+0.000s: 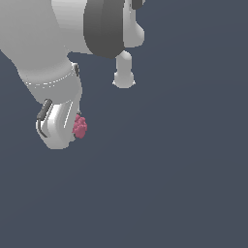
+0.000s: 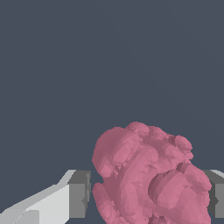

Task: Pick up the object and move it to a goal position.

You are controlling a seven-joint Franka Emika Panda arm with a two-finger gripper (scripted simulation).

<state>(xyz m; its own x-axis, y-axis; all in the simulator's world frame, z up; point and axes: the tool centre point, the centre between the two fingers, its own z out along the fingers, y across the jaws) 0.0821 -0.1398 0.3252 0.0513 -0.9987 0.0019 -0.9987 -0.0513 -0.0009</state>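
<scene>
1. Raspberry-like object (image 2: pixel 148 177), a small bumpy pink-red lump, sits between the grey fingertips (image 2: pixel 79 194) of the white pincer (image 1: pixel 72 127).
2. The pincer appears clenched on it.
3. It looks light; its knobbly sides should grip well across the middle.

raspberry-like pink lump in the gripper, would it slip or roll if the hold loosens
The pink lump is bumpy all over, so the finger pads probably bear on a few knobs only; it might twist or slip. Its roundish shape suggests it would roll if dropped, though the bumps may stop it soon. It looks small beside the gripper, so likely light.
</scene>
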